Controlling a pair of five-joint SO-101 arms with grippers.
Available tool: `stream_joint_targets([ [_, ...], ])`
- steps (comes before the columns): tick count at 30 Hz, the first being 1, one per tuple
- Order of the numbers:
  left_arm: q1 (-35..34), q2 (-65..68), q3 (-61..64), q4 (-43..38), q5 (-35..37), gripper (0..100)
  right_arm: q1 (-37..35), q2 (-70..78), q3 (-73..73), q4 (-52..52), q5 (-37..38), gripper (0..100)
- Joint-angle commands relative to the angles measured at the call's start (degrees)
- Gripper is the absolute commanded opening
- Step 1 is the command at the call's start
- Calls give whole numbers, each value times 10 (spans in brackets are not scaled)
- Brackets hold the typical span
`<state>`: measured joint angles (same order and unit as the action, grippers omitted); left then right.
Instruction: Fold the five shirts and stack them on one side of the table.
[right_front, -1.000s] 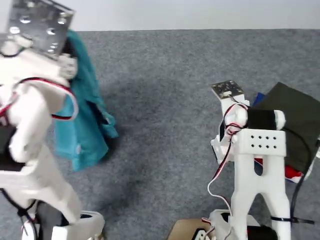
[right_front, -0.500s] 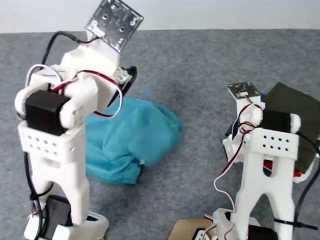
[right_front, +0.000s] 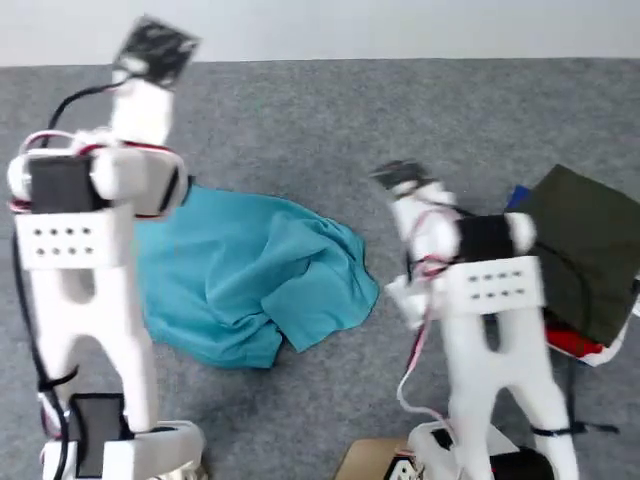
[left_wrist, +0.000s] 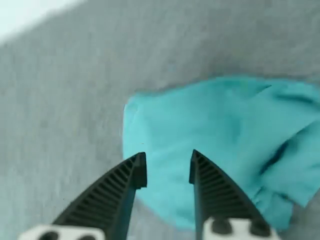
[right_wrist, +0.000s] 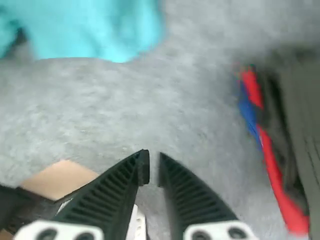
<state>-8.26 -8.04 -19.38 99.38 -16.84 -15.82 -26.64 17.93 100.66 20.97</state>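
High view: the teal shirt (right_front: 250, 275) lies crumpled and unfolded on the grey table (right_front: 330, 130). Its long axis runs across the table from one arm towards the other, and a bunched, folded-over end points at the right arm (right_front: 490, 290). The left arm (right_front: 75, 250) stands upright at the shirt's opposite edge, its upper links bent forward over that end of the cloth. The right arm stands just beyond the bunched end, leaning forward and not touching the cloth. Past it, well apart from the teal shirt, sits the stack of folded shirts (right_front: 585, 245), dark green on top with red and blue edges showing beneath.

Left wrist view: the left gripper (left_wrist: 167, 167) hangs above the teal shirt near its rounded edge. Its jaws stand apart with nothing between them, pointing down at the cloth.

Right wrist view: the right gripper (right_wrist: 150, 167) is over bare table, between the teal shirt and the stack. Its jaws are drawn almost together, a thin slit left, and hold nothing. A cardboard piece (right_wrist: 57, 180) lies beside the arm's base.
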Motion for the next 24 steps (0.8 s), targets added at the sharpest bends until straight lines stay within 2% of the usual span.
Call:
stream_joint_targets([
  [1, -97, -3, 34, 11, -16, 145, -93, 19, -31, 12, -18, 173],
  [7, -245, 0, 78, -3, -55, 145, -190, 158, -35, -18, -50, 204],
  [11, -312, -2, 111, -35, -56, 145, -232, 247, -55, -65, -52, 204],
  [18, -363, -2, 131, -42, -75, 145, -276, 371, -127, -103, -51, 204],
  [24, -372, -2, 131, -41, -75, 145, -299, 452, -202, -106, -53, 204],
])
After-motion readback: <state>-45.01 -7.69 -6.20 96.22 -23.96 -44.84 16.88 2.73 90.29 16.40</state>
